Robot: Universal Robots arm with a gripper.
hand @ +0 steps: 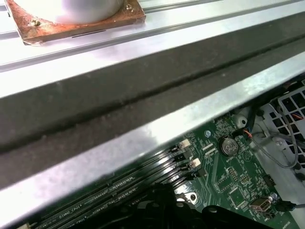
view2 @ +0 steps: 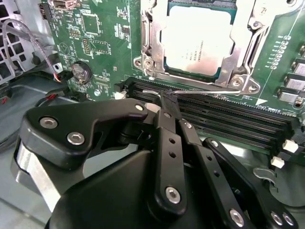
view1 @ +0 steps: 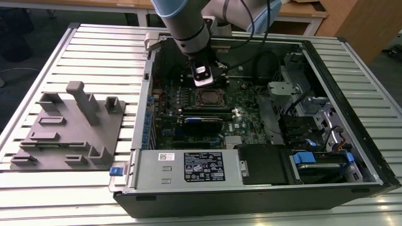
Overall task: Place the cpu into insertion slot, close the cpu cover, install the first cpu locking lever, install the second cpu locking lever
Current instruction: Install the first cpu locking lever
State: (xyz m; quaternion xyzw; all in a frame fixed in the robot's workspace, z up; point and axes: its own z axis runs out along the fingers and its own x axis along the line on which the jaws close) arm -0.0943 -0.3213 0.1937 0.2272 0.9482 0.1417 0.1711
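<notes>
One gripper (view2: 165, 99) — fingers pinched together on locking lever (view2: 200, 90); cpu (view2: 198, 40) seated under cpu cover (view2: 249, 40).

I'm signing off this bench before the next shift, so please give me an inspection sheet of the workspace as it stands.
Surface: slatted metal table with an open computer case lying on it.
Job's things: chip seated on the green board, cover frame down over it; wire lever runs along the frame's edge beside the memory slots.
Clutter: grey plastic fixture on the table, at the exterior view's left.
Grippers: gripper shut on the wire lever.
Cables: thin wires beside the board; black cables inside the case.
Surroundings: wooden furniture behind the table.
</notes>
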